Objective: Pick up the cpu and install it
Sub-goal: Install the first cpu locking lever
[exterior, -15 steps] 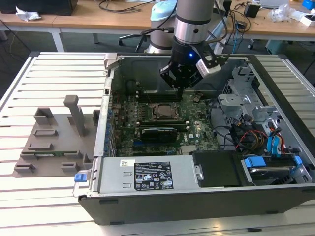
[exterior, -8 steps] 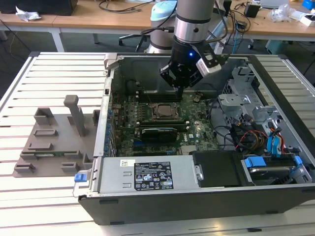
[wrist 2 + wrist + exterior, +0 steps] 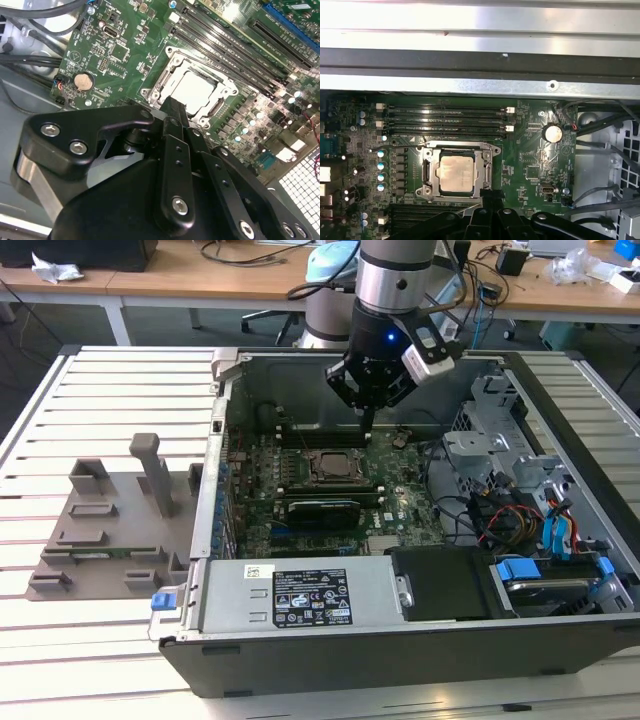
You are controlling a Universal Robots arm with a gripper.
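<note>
The cpu (image 3: 331,469) (image 3: 192,90) (image 3: 456,173) lies flat in the dark socket frame (image 3: 309,462) (image 3: 165,76) (image 3: 427,173) on the green motherboard (image 3: 398,500), its pale silver top facing up. My gripper (image 3: 368,424) (image 3: 173,106) (image 3: 489,196) hangs above the board just beside the socket, on the side toward the case's back wall. Its black fingers are shut together with nothing between them. They are clear of the cpu and do not touch it.
The open computer case (image 3: 215,440) walls the board in. A long black card (image 3: 322,510) lies in front of the socket, memory slots (image 3: 447,120) flank it, and a drive cage with cables (image 3: 520,500) fills the exterior view's right. A grey fixture (image 3: 110,520) sits outside on the slatted table.
</note>
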